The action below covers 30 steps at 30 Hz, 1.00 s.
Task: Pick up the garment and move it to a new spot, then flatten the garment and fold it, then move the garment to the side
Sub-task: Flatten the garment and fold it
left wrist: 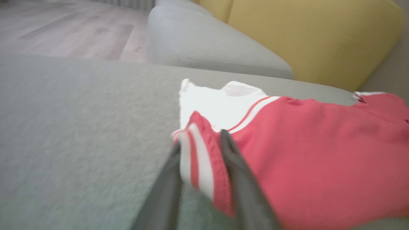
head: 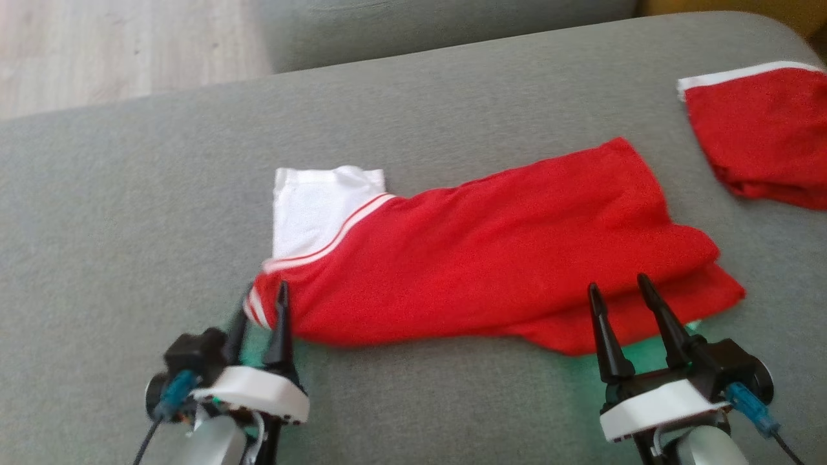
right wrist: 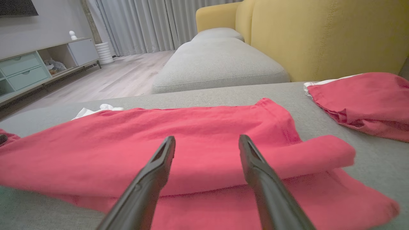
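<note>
**Left pincer** (head: 261, 309): jaws were drawn in to a narrow pinch on the striped corner of the garment (head: 491, 258), at its near-left end. A corner hold of this kind probably served to pull the cloth taut for flattening.

**Right pincer** (head: 618, 284): jaws stood wide apart and held nothing. The tips were poised just over the near-right edge, where two layers overlapped, likely lined up for a matching hold.

**Garment:** red jersey cloth, soft and limp, with a white panel (head: 310, 206) at the far-left end trimmed in thin white and red stripes. It lay lengthwise across the middle of the grey cushion (head: 129, 194), partly doubled over and shallowly wrinkled, not yet flat.

**Grey cushion:** coarse woven cover with rounded edges.

**Second red piece** (head: 762, 135): white-edged and folded, it lay well apart at the far right, presumably set aside.

**Yellow backrest** (right wrist: 319, 38): smooth upholstery, behind the cushion.
</note>
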### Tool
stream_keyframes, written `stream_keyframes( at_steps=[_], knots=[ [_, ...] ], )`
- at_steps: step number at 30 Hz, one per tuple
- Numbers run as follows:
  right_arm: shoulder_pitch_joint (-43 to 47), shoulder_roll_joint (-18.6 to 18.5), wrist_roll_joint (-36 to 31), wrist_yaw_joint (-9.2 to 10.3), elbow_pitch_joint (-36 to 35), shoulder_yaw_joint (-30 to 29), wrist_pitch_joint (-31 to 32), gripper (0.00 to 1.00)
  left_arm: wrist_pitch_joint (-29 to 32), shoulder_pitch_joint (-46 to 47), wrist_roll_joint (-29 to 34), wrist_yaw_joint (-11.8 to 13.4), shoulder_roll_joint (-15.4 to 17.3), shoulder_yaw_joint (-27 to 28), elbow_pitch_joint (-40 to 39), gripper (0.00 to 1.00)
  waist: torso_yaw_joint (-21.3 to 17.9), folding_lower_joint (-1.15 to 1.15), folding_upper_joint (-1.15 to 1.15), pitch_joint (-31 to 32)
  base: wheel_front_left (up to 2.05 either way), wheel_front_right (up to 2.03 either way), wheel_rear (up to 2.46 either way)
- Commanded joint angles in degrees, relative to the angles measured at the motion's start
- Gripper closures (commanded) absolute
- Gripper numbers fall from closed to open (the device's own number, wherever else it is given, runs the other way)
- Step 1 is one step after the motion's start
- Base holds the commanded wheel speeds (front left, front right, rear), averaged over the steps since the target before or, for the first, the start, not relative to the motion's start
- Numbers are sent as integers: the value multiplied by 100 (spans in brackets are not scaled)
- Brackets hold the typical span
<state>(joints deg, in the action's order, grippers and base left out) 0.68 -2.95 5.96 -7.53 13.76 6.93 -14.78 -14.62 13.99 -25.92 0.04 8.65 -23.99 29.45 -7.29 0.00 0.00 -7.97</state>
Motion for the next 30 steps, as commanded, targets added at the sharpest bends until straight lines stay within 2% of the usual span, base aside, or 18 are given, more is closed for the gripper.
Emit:
stream_keyframes(
  at_steps=[1,3,7,8,10,12,14,18,25,30],
  knots=[
    [-142,-80,-47,4,-150,98,-22,0,-38,147,-287,14,-18,439,-141,0,182,0,0,-74,0,0,0],
    [-173,-80,-50,4,-135,93,-22,0,-38,33,-343,43,97,655,-253,0,224,0,0,-90,0,0,0],
    [-232,-85,-41,4,-153,118,-22,0,79,361,-132,84,519,715,-598,0,230,0,0,-203,0,0,0],
    [-232,-85,-41,4,-153,118,-22,0,79,361,-132,84,519,715,-598,0,230,0,0,-203,0,0,0],
    [-272,-103,-33,4,-174,141,-22,0,361,729,-5,24,790,684,-786,0,212,0,0,-303,0,0,0],
    [-323,-123,-22,4,-174,166,-22,0,759,1171,148,-168,1071,546,-930,0,163,0,0,-386,0,0,0],
    [-382,-130,-11,4,-166,176,-22,0,1293,1572,46,-390,1210,466,-952,0,85,0,0,-452,0,0,0],
    [-530,-122,13,4,-181,241,-22,0,2676,2326,-282,-646,1495,233,-646,0,-127,0,0,-622,0,0,0],
    [-723,-75,64,4,-214,288,-22,0,4576,3150,-781,-741,1929,-189,85,0,-520,0,0,-952,0,0,0],
    [-774,-44,98,4,-208,276,-22,0,4981,3240,-1100,-749,2118,-268,310,0,-709,0,0,-1114,0,0,0]
  ],
)
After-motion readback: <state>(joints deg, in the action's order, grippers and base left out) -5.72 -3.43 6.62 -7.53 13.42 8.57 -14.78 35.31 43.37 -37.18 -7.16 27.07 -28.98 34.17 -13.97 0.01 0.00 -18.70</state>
